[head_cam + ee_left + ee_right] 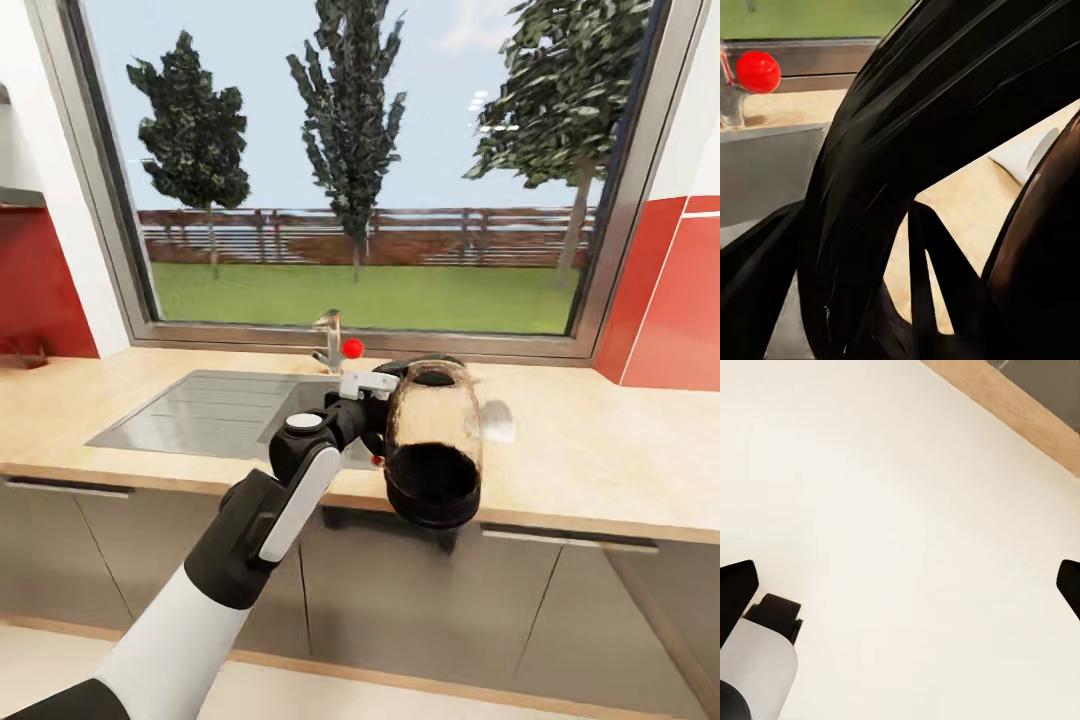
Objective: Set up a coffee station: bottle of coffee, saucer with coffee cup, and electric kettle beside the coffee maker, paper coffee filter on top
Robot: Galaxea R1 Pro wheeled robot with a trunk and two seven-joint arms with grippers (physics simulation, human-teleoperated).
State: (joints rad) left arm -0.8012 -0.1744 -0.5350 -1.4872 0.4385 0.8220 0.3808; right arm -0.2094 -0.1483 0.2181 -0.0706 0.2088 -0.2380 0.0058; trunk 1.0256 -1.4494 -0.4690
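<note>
Wooden countertop [600, 450] runs under the window, with the sink [200, 410] set in it. Just right of the sink, the left claw [385, 420] is clamped on the electric kettle, tilted above the countertop edge. Right claw [900, 577] gapes wide, holding nothing.

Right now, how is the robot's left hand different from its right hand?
The left gripper is shut on the electric kettle, a clear glass one with a black base, while the right gripper holds nothing. The left gripper is up at the countertop beside the sink, while the right gripper points down at the pale floor with its fingers spread wide. Both have black fingers.
</note>
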